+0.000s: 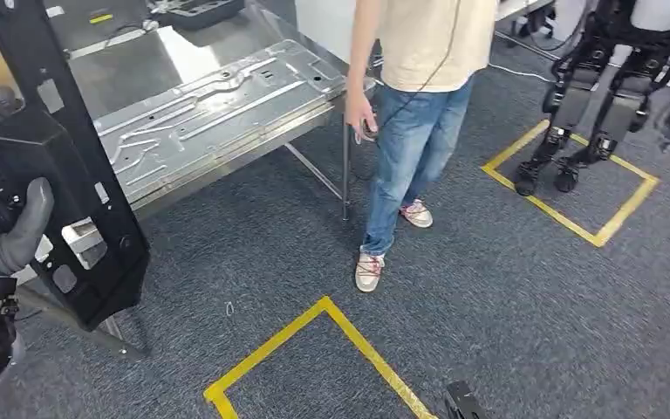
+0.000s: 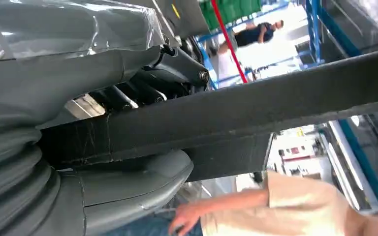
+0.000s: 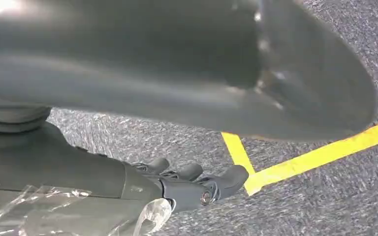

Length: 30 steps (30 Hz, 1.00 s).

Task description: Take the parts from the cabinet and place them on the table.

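A large black frame part (image 1: 61, 175) with cut-outs stands upright at the left of the head view, in front of the table's near corner. My left hand (image 1: 4, 231) grips it from the side, grey thumb across its edge. In the left wrist view the thumb (image 2: 128, 187) and dark fingers (image 2: 177, 69) clamp a black bar of the part (image 2: 256, 103). My right hand (image 3: 197, 184) hangs low over the grey carpet, its fingers held out straight and holding nothing.
The table (image 1: 140, 65) carries long silver sheet-metal panels (image 1: 218, 96). A person (image 1: 419, 105) in jeans stands by its corner leg (image 1: 345, 175). Yellow tape squares (image 1: 314, 340) mark the carpet. Another robot (image 1: 611, 78) stands in the far right square.
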Available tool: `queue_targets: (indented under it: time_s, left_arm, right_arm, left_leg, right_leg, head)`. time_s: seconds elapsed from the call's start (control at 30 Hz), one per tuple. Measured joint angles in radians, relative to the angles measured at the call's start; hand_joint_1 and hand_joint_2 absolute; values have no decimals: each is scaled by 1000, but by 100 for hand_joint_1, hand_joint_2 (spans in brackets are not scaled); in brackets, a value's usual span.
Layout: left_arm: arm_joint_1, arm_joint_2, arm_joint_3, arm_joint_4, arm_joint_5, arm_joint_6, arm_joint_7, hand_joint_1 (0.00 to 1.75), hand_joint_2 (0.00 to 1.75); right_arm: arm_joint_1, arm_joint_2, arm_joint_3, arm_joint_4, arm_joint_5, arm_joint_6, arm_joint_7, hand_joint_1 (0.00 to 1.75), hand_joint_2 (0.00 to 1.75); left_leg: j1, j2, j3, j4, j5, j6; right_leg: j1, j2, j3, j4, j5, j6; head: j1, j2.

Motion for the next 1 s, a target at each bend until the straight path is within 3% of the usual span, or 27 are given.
queue_targets:
  time_s: [0.03, 0.07, 0.13, 0.2, 0.23, 0.27, 0.3, 0.37, 0.4, 0.43, 0.47, 0.53, 0.57, 0.6, 0.67, 0.77, 0.8, 0.87, 0.9, 0.93, 0.97, 1.0]
  left_arm:
    - [0, 0, 0, 0, -15, -1, 6, 175, 175]
    - [-1, 1, 0, 0, -23, -1, 14, 175, 175]
    - [-1, 3, -3, -3, -27, 5, 55, 175, 175]
    - [-10, 3, -7, -3, -113, 11, 150, 175, 175]
    - [-41, 3, -21, 4, -186, -26, 200, 175, 175]
    - [-88, 3, -41, 11, -239, -83, 226, 175, 175]
    - [-162, -2, -78, 23, -272, -147, 259, 175, 175]
    - [-288, -35, -155, 46, -272, -193, 307, 175, 175]
    - [-336, -56, -187, 60, -251, -189, 322, 175, 175]
    - [-373, -76, -219, 76, -232, -180, 328, 175, 175]
    - [-400, -94, -244, 91, -217, -168, 328, 175, 175]
    - [-517, -146, -321, 145, -168, -119, 322, 175, 175]
    - [-560, -161, -349, 162, -150, -87, 310, 175, 175]
    - [-587, -174, -364, 169, -137, -60, 293, 175, 175]
    - [-629, -194, -387, 185, -121, -36, 283, 175, 175]
    - [-654, -213, -417, 206, -115, -29, 282, 175, 175]
    - [-663, -219, -428, 214, -108, -18, 276, 175, 175]
    - [-675, -227, -442, 223, -96, 6, 261, 175, 175]
    - [-678, -229, -449, 226, -95, 15, 258, 175, 175]
    - [-680, -229, -454, 230, -95, 24, 257, 175, 175]
    - [-681, -229, -459, 232, -93, 35, 257, 175, 175]
    - [-682, -229, -459, 233, -82, 48, 258, 175, 175]
  right_arm:
    - [0, 0, 0, 0, -3, 0, -2, 0, 0]
    - [2, 0, 0, 0, -5, 0, -3, 0, 0]
    - [2, 1, 0, 0, -5, 0, -4, 0, 0]
    - [0, 4, 2, 0, 3, -7, -5, 0, 0]
    - [-4, 9, 5, 0, 13, -5, -2, 0, 0]
    - [-4, 10, 9, 0, 19, -2, 0, 0, 0]
    - [-4, 11, 16, 0, 22, 0, 0, 0, 0]
    - [-9, 15, 23, 0, 19, 0, -14, 0, 0]
    - [-14, 18, 25, 0, 17, 0, -22, 0, 0]
    - [-20, 23, 28, 0, 17, 0, -27, 0, 0]
    - [-24, 26, 30, 0, 17, 0, -30, 0, 0]
    - [-38, 43, 47, 0, 23, 1, -33, 0, 0]
    - [-40, 47, 53, 0, 26, 5, -34, 0, 0]
    - [-45, 49, 55, 0, 25, 7, -37, 0, 0]
    - [-49, 54, 60, 0, 20, 11, -37, 0, 0]
    - [-49, 58, 69, 0, 19, 13, -39, 0, 0]
    - [-49, 59, 72, 0, 18, 14, -39, 0, 0]
    - [-48, 59, 73, 0, 8, 11, -37, 0, 0]
    - [-47, 59, 73, 0, 1, 10, -34, 0, 0]
    - [-46, 59, 73, 0, -7, 10, -31, 0, 0]
    - [-45, 59, 73, 0, -15, 10, -29, 0, 0]
    - [-45, 59, 73, 0, -19, 10, -29, 0, 0]
  left_leg:
    - [3, -13, 1, 5, -4, -6]
    - [3, -22, -5, 9, -7, -13]
    - [1, -39, -15, 17, -8, -23]
    - [9, -53, -17, 14, -4, -30]
    - [13, -44, -24, 24, -8, -31]
    - [9, 6, -42, 53, -28, -34]
    - [8, 39, -71, 118, -66, -36]
    - [10, 63, -147, 289, -136, -39]
    - [10, 66, -172, 349, -148, -39]
    - [10, 68, -175, 360, -140, -39]
    - [10, 69, -164, 334, -118, -39]
    - [9, 69, -77, 145, -16, -27]
    - [5, 73, -50, 69, -1, -19]
    - [-5, 73, -39, 59, -9, -15]
    - [-13, 71, -29, 34, -20, -5]
    - [-2, 71, -18, 15, -14, 3]
    - [-2, 72, -15, 13, -14, 8]
    - [-7, 72, -13, 14, -16, 13]
    - [-9, 70, -13, 14, -17, 14]
    - [-10, 70, -11, 14, -17, 15]
    - [-10, 68, -8, 14, -19, 16]
    - [-10, 66, -4, 15, -22, 17]
  right_leg:
    - [-8, 27, 50, -106, 51, 5]
    - [-20, 89, 78, -167, 55, 10]
    - [-13, 73, 76, -174, 56, -2]
    - [-7, 60, 76, -174, 57, -13]
    - [-10, 48, 76, -177, 62, -21]
    - [-7, 43, 75, -177, 62, -24]
    - [0, 29, 72, -177, 63, -29]
    - [6, 9, 67, -177, 64, -34]
    - [7, 4, 67, -177, 63, -34]
    - [7, 3, 67, -176, 63, -34]
    - [7, 3, 67, -176, 64, -34]
    - [7, 3, 69, -176, 64, -33]
    - [7, 1, 67, -178, 65, -32]
    - [10, 2, 62, -178, 69, -25]
    - [3, 4, 53, -178, 74, -16]
    - [3, 3, 48, -168, 65, 0]
    - [3, 3, 26, -121, 40, 2]
    - [4, 3, -62, 47, -27, 5]
    - [4, 3, -104, 120, -44, 6]
    - [4, 3, -125, 146, -39, 6]
    - [4, 3, -119, 120, -11, 4]
    - [4, 3, -93, 58, 29, 3]
  head:
    - [0, 0]
    - [0, 0]
    - [-2, 0]
    - [-2, 0]
    - [-2, 0]
    - [-3, 0]
    - [-4, 0]
    - [-3, 0]
    - [-3, 0]
    - [-4, 0]
    - [-3, 0]
    - [-5, 0]
    - [-4, 0]
    - [-3, 0]
    - [-4, 0]
    - [-3, 0]
    - [-3, 0]
    - [-2, 0]
    - [-2, 0]
    - [-2, 0]
    - [-2, 0]
    - [-2, 0]
